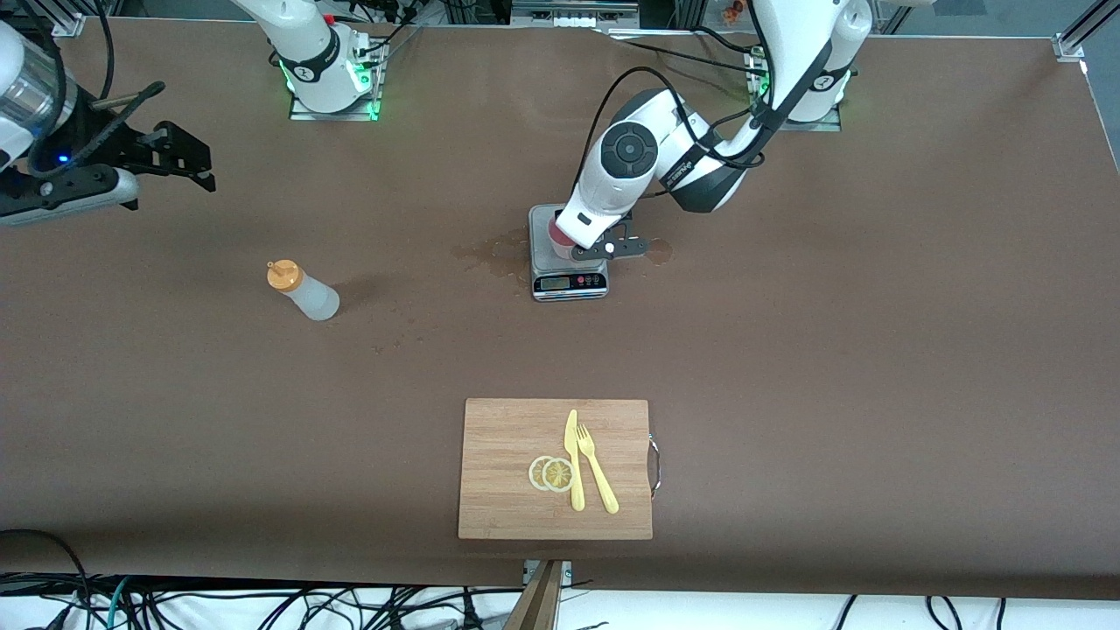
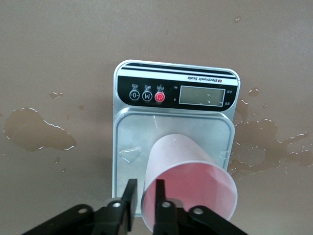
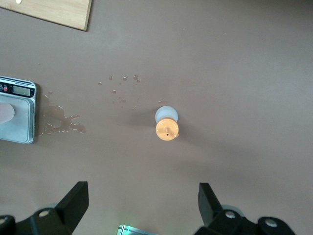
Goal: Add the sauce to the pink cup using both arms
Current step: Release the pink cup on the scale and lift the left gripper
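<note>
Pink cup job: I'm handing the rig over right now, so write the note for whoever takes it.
Left end effector: fingers straddle the rim of the pink cup, which stands on the scale; a narrow gap shows between them, grip uncertain.
Right end effector: open, empty, hanging over the sauce bottle toward the right arm's end of the table.
Done: cup on the scale.
Left: pick up the bottle, squeeze sauce into the cup.
Note: spills on the table beside the scale.

High front camera facing both arms; wrist cameras downward, both showing the scale (image 2: 173,142).
</note>
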`<state>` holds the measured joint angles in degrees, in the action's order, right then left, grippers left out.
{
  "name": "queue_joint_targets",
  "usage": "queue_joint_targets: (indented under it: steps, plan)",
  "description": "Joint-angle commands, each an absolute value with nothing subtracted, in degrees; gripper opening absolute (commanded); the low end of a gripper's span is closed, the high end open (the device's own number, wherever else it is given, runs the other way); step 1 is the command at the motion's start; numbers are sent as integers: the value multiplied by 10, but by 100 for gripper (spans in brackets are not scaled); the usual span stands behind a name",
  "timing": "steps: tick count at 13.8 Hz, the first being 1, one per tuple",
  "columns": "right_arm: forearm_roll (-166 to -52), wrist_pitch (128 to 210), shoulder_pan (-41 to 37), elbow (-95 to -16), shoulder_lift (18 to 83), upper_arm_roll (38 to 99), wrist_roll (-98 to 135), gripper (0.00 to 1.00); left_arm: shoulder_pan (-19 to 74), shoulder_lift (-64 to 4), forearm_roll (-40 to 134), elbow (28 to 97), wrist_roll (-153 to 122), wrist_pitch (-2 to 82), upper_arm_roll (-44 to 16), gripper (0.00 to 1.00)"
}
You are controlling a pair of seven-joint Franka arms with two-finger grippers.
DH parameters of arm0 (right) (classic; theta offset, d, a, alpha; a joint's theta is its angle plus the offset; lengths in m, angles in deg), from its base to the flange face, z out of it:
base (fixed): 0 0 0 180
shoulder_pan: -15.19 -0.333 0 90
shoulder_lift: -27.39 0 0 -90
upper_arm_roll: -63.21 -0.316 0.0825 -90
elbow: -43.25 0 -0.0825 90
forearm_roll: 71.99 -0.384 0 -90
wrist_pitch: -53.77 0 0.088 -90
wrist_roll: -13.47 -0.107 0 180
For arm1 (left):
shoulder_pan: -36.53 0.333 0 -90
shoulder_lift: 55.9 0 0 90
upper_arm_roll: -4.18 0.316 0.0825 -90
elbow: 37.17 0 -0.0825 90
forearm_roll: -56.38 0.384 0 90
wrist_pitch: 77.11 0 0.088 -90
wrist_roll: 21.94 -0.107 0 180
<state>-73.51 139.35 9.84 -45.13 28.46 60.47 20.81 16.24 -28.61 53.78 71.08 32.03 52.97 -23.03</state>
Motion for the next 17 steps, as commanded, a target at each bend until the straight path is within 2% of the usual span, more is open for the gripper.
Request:
queue_joint_targets:
  steps: [1,5,8,10,13,17]
  plan:
    - [-731,1399,82,-454,284,606,213,100,154,-294,546,704,333,528,-224,100]
    - [-734,1394,75,-456,287,607,257,100,161,-315,541,694,329,516,-224,100]
    - [-736,1385,79,-457,287,611,294,100,176,-329,545,638,313,439,-217,100]
    - [-739,1367,82,-460,285,623,326,100,179,-339,542,594,265,385,-186,100]
    - [-791,1366,82,-468,283,682,424,100,187,-355,544,549,228,320,-138,100]
    - [-866,1386,82,-498,301,765,632,100,258,-374,544,515,86,256,-117,100]
